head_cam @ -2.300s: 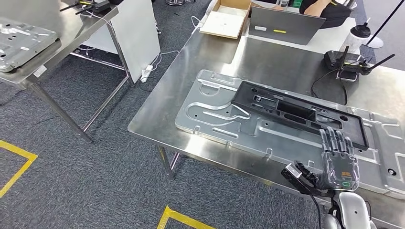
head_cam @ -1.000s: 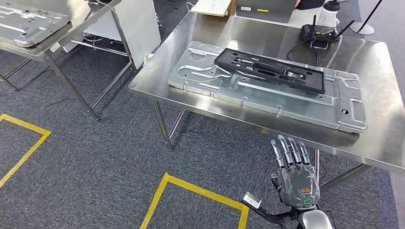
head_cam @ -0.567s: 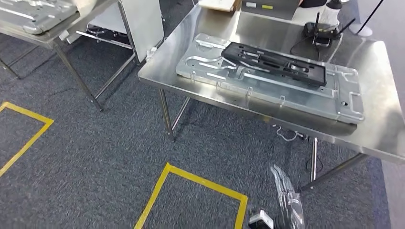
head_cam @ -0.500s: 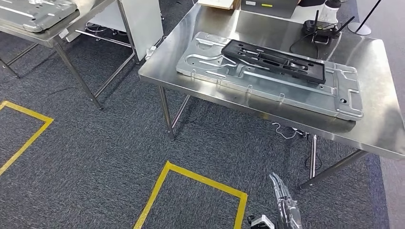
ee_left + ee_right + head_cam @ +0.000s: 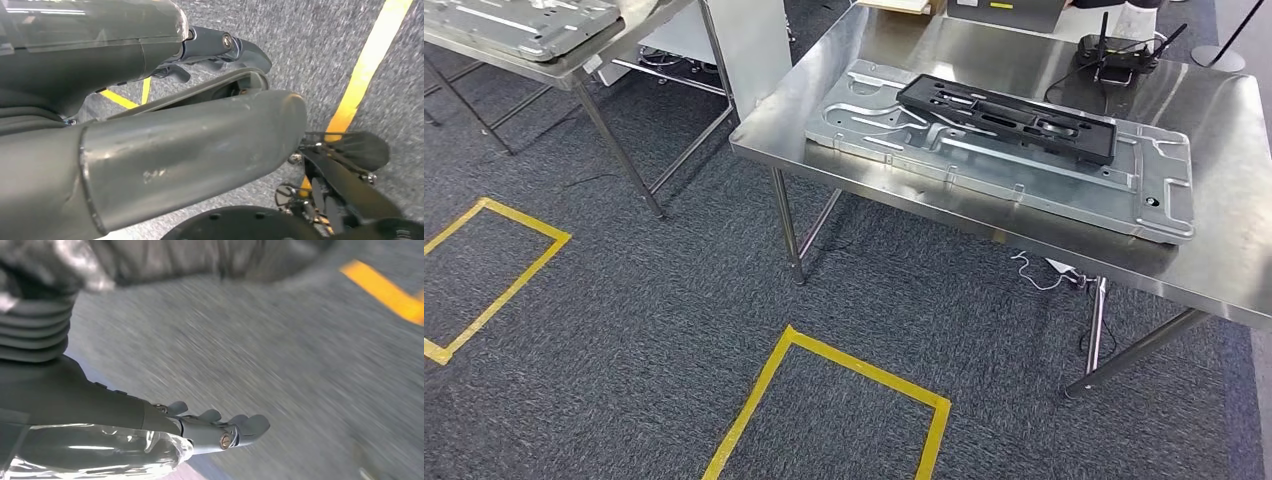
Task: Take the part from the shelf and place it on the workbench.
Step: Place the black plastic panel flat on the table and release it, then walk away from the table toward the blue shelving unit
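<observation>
The black part, a long flat frame with cut-outs, lies on a large silver stamped plate on the steel workbench at the upper right of the head view. My left hand hangs over the grey carpet near a yellow tape line, thumb and fingers stretched out, holding nothing. My right hand also hangs above the carpet with its fingers extended and nothing in them; that picture is blurred. Both hands are well away from the workbench.
A second steel table at the upper left carries another silver plate. A white panel stands between the tables. A black controller with antennas sits at the workbench's far side. Yellow tape squares mark the carpet.
The camera has backed away from the workbench, so the table looks farther off. My right hand has come off the black part, dropped and left the head view. The part stays on the plate.
</observation>
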Robot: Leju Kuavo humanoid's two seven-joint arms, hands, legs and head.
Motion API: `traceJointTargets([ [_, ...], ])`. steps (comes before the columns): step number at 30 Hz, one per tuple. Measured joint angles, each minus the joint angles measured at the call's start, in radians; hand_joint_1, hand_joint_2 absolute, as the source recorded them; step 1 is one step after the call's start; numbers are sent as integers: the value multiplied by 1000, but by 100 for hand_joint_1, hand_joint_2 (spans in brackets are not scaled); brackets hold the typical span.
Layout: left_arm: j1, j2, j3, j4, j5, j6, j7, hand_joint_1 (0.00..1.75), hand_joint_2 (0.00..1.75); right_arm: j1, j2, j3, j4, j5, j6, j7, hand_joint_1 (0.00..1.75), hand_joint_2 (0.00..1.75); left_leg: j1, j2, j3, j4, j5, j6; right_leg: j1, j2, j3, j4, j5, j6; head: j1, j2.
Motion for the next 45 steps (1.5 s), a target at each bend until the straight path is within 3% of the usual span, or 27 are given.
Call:
traceJointTargets([
  [1, -1, 0, 1, 0, -2, 1, -1, 0, 0, -12, 0, -23, 41, 12, -4, 30, 0, 0, 0, 2, -19, 59, -25, -2, 3, -8, -5, 4, 1, -1, 0, 0],
  [2, -2, -1, 3, 0, -5, 2, -2, 0, 0, -23, 0, -46, 85, 22, 0, 69, 0, 0, 1, 4, -23, 88, -31, -2, 5, -18, -10, 8, 1, -1, 0, 0],
  [3, -2, -1, 4, 0, -8, 4, -2, 0, 0, -34, 0, -66, 124, 28, 12, 107, 0, 0, 0, 7, -8, 78, -19, 0, 8, -26, -15, 12, 1, -1, 0, 0],
  [5, -2, -1, 8, 0, -15, 6, -2, 0, 0, -55, 0, -103, 193, 30, 51, 181, 0, 0, -4, 24, 75, -46, 33, 13, 13, -43, -19, 19, 1, -1, 0, 0],
  [7, -5, 0, 9, 0, -20, 6, -1, 0, 0, -69, 2, -131, 242, 28, 87, 232, 0, 0, -15, 58, 150, -170, 61, 30, 18, -58, -20, 23, 1, 2, 0, 0],
  [9, -8, 1, 10, -1, -23, 6, 0, 0, 0, -81, 4, -154, 277, 25, 110, 267, 0, 0, -23, 71, 165, -208, 62, 39, 20, -74, -20, 23, 3, 10, 0, 0],
  [11, -8, 1, 11, -1, -26, 5, 1, 0, 0, -94, 3, -172, 300, 20, 123, 286, 0, 0, -18, 58, 162, -220, 71, 45, 20, -82, -17, 24, 2, 20, 0, 0],
  [13, -9, 0, 11, -1, -29, 5, 1, 0, 0, -102, 3, -186, 318, 17, 127, 294, 0, 0, -11, 44, 161, -232, 85, 55, 19, -50, -38, 73, -38, 30, 0, 0],
  [15, -10, -1, 11, -1, -30, 5, 1, 0, 0, -103, 3, -199, 333, 13, 135, 306, 0, 0, -10, 28, 151, -232, 94, 62, 13, -9, -95, 199, -113, 37, 1, 0],
  [16, -9, -1, 11, -1, -30, 4, 1, 0, 0, -103, 3, -205, 338, 11, 144, 317, 0, 0, -10, 19, 144, -229, 97, 62, 11, -2, -123, 262, -139, 39, 0, 0],
  [17, -9, -1, 11, -1, -30, 4, 1, 0, 0, -104, 2, -210, 343, 8, 154, 331, 0, 0, -11, 9, 139, -224, 98, 62, 10, 1, -139, 299, -146, 41, 1, 0],
  [18, -8, -1, 12, -1, -31, 3, 0, 0, 0, -105, 2, -216, 347, 6, 166, 346, 0, 0, -11, -2, 135, -220, 99, 61, 9, 2, -135, 296, -131, 41, 1, 0],
  [20, -8, -2, 12, -1, -32, 3, -1, 0, 0, -106, 2, -225, 353, 1, 184, 372, 0, 0, -11, -24, 130, -208, 97, 59, 8, 14, -77, 181, -59, 38, 1, 0],
  [22, -8, -3, 12, -1, -33, 5, -4, 0, 0, -109, 3, -233, 359, -2, 198, 393, 0, 0, -11, -40, 123, -197, 97, 52, 9, 42, -20, 64, -18, 30, 1, 0],
  [24, -9, -3, 12, -1, -33, 7, -6, 0, 0, -115, 5, -237, 365, 0, 210, 408, 0, 0, -10, -51, 113, -191, 99, 40, 12, 54, -12, 35, -16, 23, 1, 0],
  [27, -7, -2, 12, -1, -34, 9, -6, 0, 0, -124, 12, -239, 371, 9, 221, 417, 0, 0, -9, -54, 99, -180, 96, 24, 11, 30, -16, 28, -2, 7, 1, 0],
  [29, -8, -1, 12, -1, -35, 10, -6, 0, 0, -125, 16, -240, 374, 12, 225, 418, 0, 0, -7, -27, 64, -109, 48, 14, 4, 8, -20, 21, 5, -5, 0, 0],
  [31, -9, -1, 12, -1, -36, 10, -4, 0, 0, -125, 16, -241, 375, 13, 229, 416, 0, 0, -1, -2, 3, 26, -23, 3, 5, -14, -28, 24, 7, -8, 0, 0],
  [32, -9, -1, 12, -1, -38, 10, -4, 0, 0, -124, 16, -241, 376, 14, 232, 415, 0, 0, 1, 3, -19, 81, -43, -2, 5, -26, -31, 26, 6, -7, 0, 0],
  [33, -8, -1, 12, -1, -39, 10, -3, 0, 0, -125, 16, -241, 376, 15, 233, 414, 0, 0, 4, 6, -25, 103, -45, -5, 5, -37, -34, 28, 6, -7, 0, 0],
  [34, -7, -1, 12, -1, -40, 10, -2, 0, 0, -126, 17, -241, 377, 15, 233, 413, 0, 0, 6, 10, -9, 81, -27, -6, 5, -47, -35, 30, 5, -5, 0, 0],
  [36, -6, -1, 12, -1, -41, 10, -2, 0, 0, -128, 18, -241, 379, 15, 233, 413, 0, 0, 6, 37, 72, -59, 32, -3, 5, -66, -32, 33, 3, 0, 0, 0],
  [38, -8, -1, 12, -1, -42, 10, -2, 0, 0, -130, 18, -241, 380, 16, 233, 412, 0, 0, 0, 66, 132, -172, 63, 5, 8, -82, -29, 35, 0, 11, 0, 0],
  [39, -9, -1, 12, -1, -42, 10, -2, 0, 0, -132, 18, -241, 380, 17, 233, 412, 0, 0, -3, 72, 140, -191, 64, 10, 10, -89, -27, 35, 0, 17, 0, 0],
  [41, -7, -1, 13, -1, -44, 10, -3, 0, 0, -136, 18, -241, 380, 22, 232, 412, 0, 0, -5, 55, 136, -193, 68, 20, 11, -100, -24, 34, -1, 30, 0, 0],
  [43, -6, -1, 13, -1, -46, 10, -5, 0, 0, -139, 18, -242, 380, 27, 230, 412, 0, 0, -1, 40, 138, -200, 76, 34, 7, -73, -31, 58, -25, 42, 0, 0],
  [45, -7, -2, 13, -1, -49, 11, -8, 0, 0, -137, 18, -242, 380, 30, 229, 414, 0, 0, 0, 25, 135, -204, 84, 45, 4, -22, -74, 156, -89, 48, 0, 0],
])
